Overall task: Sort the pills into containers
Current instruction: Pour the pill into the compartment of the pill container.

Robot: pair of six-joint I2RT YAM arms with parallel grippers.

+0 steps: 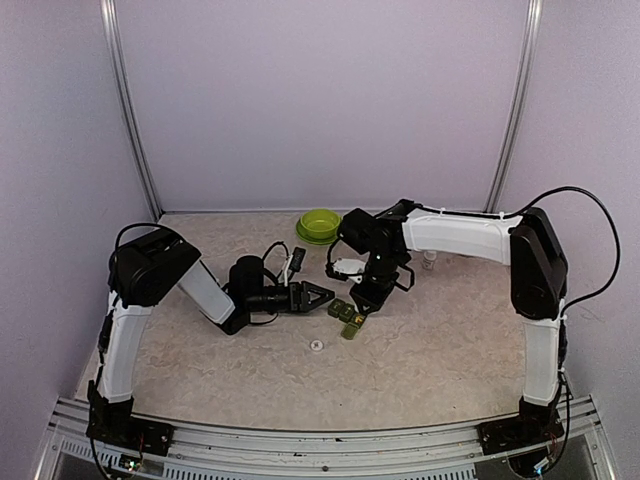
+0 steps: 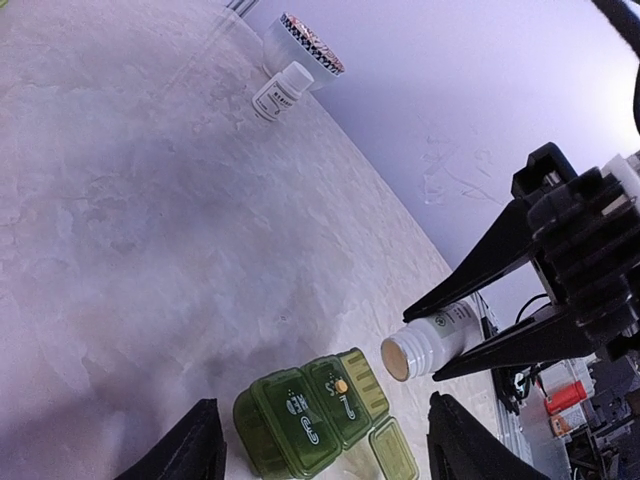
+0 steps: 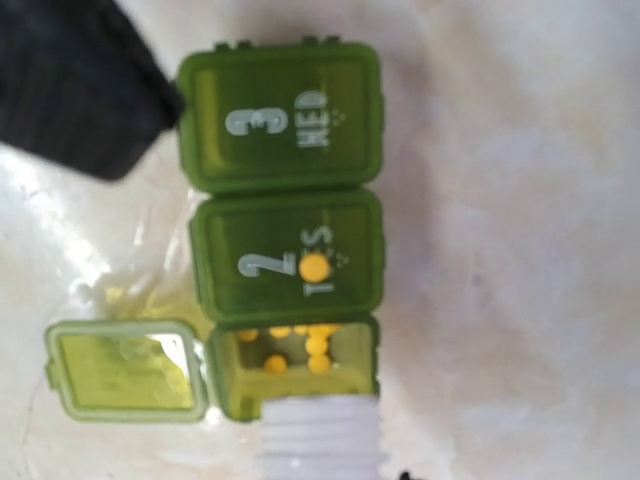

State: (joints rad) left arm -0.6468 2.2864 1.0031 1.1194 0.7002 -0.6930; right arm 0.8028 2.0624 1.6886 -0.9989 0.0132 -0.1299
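With the pill box (image 3: pixel 285 200) on the worktop (image 1: pixel 450 340), only its open end compartment holds pills (image 3: pixel 300 350), a stray pill (image 3: pixel 313 267) sits on the closed middle lid, the right hand (image 2: pixel 420 345) pinches the tipped bottle (image 2: pixel 445 335), and the left hand (image 2: pixel 330 442) is spread.

We are looking at a pill box (image 3: pixel 285 150) of glossy translucent green plastic, smooth yellow pills (image 3: pixel 313 267), a white bottle (image 2: pixel 440 335), probably plastic, and a table (image 2: pixel 130 250) showing a mottled stone-like surface.

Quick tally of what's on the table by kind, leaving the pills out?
bottles: 2, the upright bottle and the tipped bottle
pill box: 1
bowls: 2
plate: 1
loose cap: 1
Total: 7
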